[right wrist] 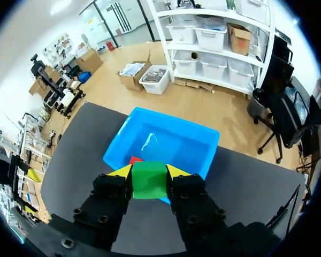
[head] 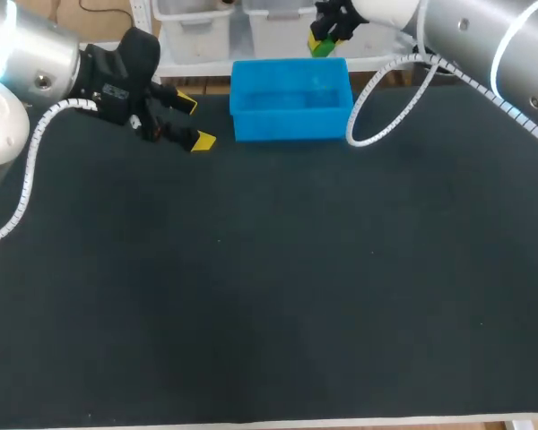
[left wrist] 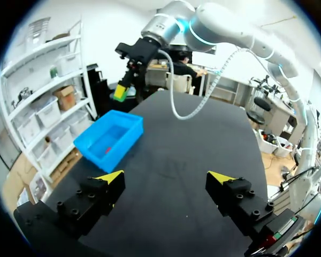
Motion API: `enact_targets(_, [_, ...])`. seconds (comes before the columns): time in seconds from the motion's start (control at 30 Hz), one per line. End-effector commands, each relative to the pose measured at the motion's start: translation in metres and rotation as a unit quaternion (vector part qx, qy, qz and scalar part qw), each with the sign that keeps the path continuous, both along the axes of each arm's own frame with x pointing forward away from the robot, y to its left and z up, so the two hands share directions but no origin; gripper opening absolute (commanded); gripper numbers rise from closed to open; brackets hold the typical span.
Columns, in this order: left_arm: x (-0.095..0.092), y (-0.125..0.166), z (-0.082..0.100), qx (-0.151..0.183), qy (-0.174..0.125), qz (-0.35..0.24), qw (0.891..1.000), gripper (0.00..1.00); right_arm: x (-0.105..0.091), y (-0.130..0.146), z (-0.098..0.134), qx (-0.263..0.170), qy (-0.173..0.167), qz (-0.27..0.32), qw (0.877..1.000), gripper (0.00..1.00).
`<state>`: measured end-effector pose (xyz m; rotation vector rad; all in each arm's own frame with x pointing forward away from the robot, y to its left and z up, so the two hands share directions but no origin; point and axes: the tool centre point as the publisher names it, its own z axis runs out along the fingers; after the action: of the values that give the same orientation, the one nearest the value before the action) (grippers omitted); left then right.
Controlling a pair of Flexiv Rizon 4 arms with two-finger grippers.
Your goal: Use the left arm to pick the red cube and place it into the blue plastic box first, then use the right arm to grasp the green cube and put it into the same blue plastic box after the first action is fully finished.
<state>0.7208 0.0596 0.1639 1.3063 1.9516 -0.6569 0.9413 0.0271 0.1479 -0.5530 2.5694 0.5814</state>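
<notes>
Above the blue box (head: 287,125) at the surface's far edge, right tool (right wrist: 149,171) clamps green cube (right wrist: 149,182), ready to drop it beside red cube (right wrist: 135,159) lying inside (left tool (head: 195,123) gapes empty toward the surface's left edge, job seemingly done).

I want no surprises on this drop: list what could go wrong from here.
1. The right tool holds the green cube well above the blue box, seemingly near its rim; released now, it might hit the wall or bounce out.
2. The red cube lies inside below it; the green one could land on it and tumble.
</notes>
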Motion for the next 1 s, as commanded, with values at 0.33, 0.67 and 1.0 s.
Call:
enact_targets(0.33, [0.0,0.001,-0.001,-0.003,-0.002,-0.001,1.0,1.0,0.049,0.016,-0.024,-0.039,0.086,0.051,0.994,0.0])
enact_targets(0.67, [0.0,0.001,-0.001,-0.003,-0.002,-0.001,1.0,1.0,0.061,0.02,-0.032,-0.052,0.105,0.043,0.992,0.5])
enact_targets(1.0, [0.0,0.001,-0.001,-0.003,-0.002,-0.001,1.0,1.0,0.064,0.016,-0.034,-0.054,0.111,0.034,0.992,1.0])
